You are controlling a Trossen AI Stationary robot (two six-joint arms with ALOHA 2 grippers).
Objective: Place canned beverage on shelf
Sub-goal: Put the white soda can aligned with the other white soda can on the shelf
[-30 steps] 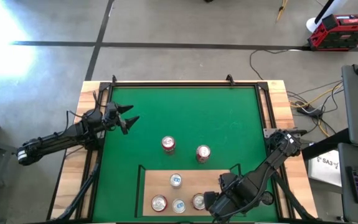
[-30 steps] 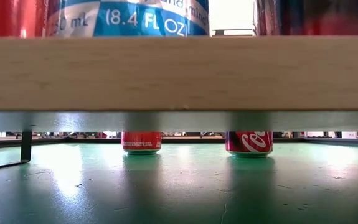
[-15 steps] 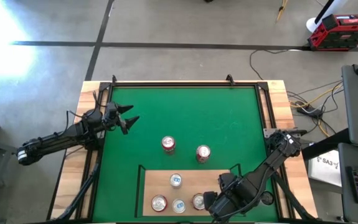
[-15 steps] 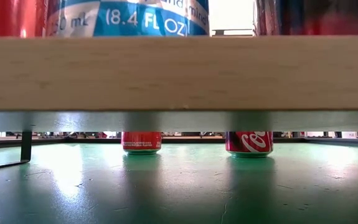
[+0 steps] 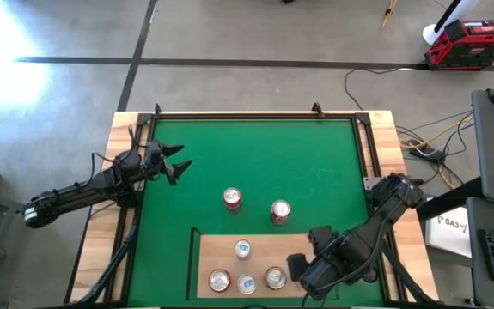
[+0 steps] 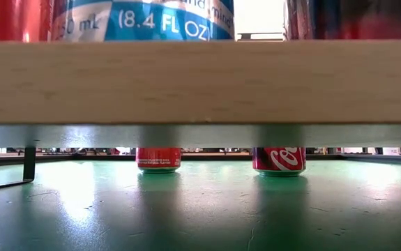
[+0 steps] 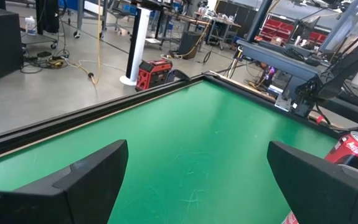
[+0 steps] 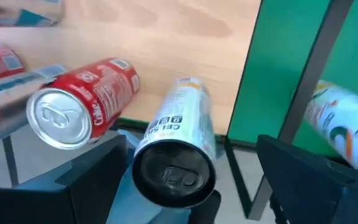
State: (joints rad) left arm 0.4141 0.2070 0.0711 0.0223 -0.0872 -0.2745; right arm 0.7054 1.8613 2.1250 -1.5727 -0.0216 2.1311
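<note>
High view: shelf [image 5: 294, 249], a pale board with black rail, sits at lower centre of the green mat [image 5: 255, 163]. Four cans stand on it: a blue-topped can [image 5: 242, 249] toward its upper left, a red can [image 5: 219, 280], another blue-topped one [image 5: 247, 284] and a red-rimmed can [image 5: 274, 277] in a row along its lower edge. Right gripper [image 5: 302, 268] hovers at the shelf's lower right, just beside the red-rimmed can, apart from it. Two more red cans [image 5: 232, 199] [image 5: 280, 210] stand on the mat just above the shelf.

Right wrist view: fingers [image 8: 303, 180] spread wide, gripping nothing; a white-and-yellow can [image 8: 177, 146] stands between them, released, with a red can [image 8: 82, 109] beside it.

Left gripper [image 5: 180, 166] waits at the mat's left edge, jaws wide apart and empty.

Low view: shelf board [image 6: 200, 80] fills the upper frame.
</note>
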